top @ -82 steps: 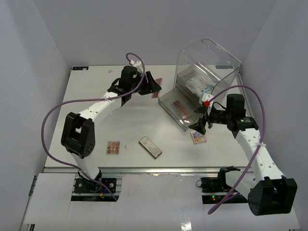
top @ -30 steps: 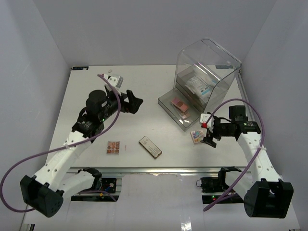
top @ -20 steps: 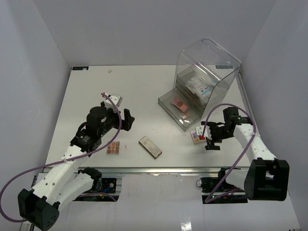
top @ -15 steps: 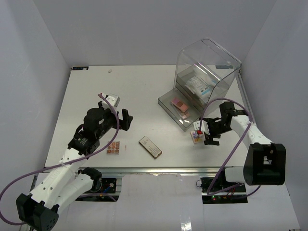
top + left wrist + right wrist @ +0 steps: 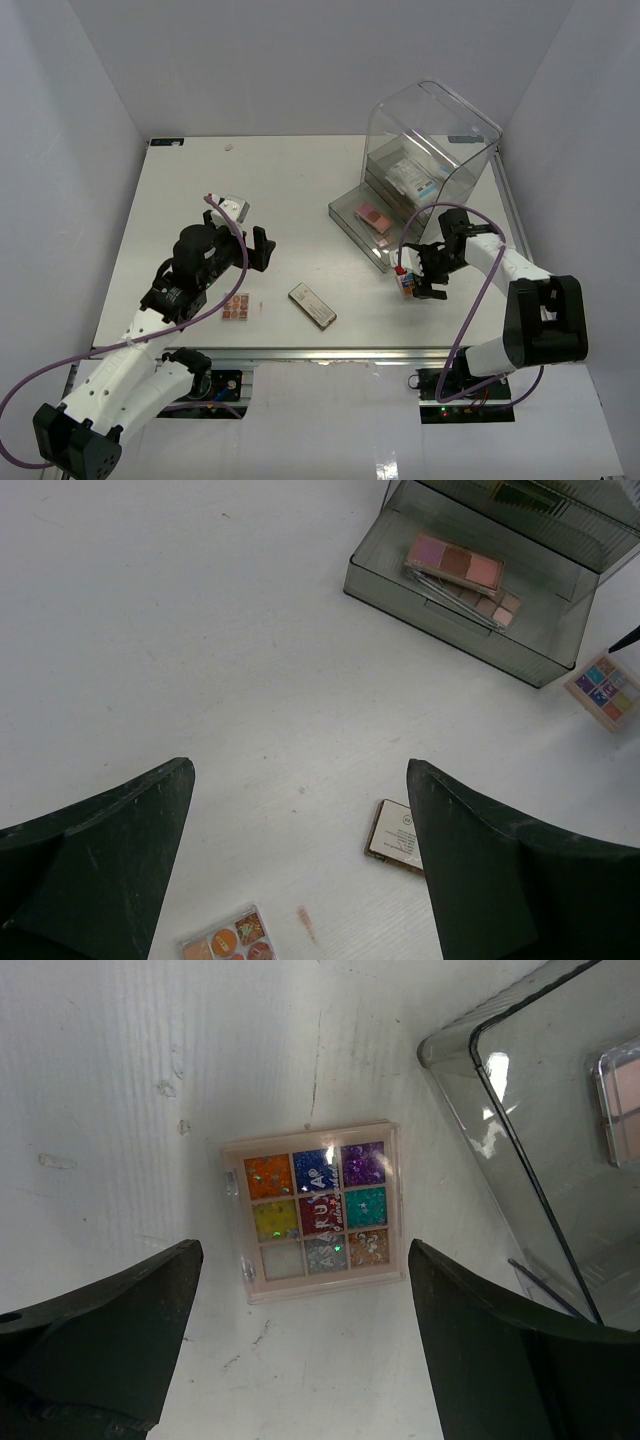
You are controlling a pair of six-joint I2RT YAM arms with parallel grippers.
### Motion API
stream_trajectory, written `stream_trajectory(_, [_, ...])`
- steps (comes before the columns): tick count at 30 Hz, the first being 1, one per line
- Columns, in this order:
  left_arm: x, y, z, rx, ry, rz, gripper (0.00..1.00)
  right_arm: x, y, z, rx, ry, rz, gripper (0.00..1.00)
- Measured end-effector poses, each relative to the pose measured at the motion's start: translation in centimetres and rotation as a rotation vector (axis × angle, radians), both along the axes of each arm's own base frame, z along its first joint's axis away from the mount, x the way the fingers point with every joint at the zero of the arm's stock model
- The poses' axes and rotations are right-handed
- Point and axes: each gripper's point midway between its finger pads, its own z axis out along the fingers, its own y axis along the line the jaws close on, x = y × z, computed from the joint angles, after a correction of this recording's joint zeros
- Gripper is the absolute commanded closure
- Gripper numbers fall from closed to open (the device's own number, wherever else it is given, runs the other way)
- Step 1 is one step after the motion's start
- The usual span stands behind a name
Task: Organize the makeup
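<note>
A multicolour eyeshadow palette [image 5: 405, 285] lies flat on the table beside the open drawer's front corner. My right gripper [image 5: 420, 275] is open and empty just above it, and in the right wrist view [image 5: 303, 1250] a finger stands on each side of the palette [image 5: 315, 1210]. My left gripper [image 5: 262, 248] is open and empty above the table's middle left [image 5: 298, 768]. An orange-toned palette [image 5: 236, 307] and a long pale compact [image 5: 312, 305] lie near the front. Pink palettes [image 5: 373, 216] lie in the open drawer. No lipstick tubes are in view.
The tall clear acrylic drawer box [image 5: 430, 140] stands at the back right, with its bottom drawer [image 5: 345, 216] pulled out toward the middle. A white packet with blue print [image 5: 415, 178] sits inside the box. A small pink smear [image 5: 305, 922] marks the table.
My left arm drew back from the far middle to the near left. My right gripper moved down and now sits over the multicolour palette.
</note>
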Motion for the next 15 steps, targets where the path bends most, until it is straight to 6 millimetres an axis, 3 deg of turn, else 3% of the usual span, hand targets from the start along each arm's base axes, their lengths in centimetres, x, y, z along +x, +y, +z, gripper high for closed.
stream_trajectory(15, [0.1,0.1,0.0,0.000,0.000,0.003,0.02,1.0,0.4,-1.9,-0.052,0.024,-0.015,0.10])
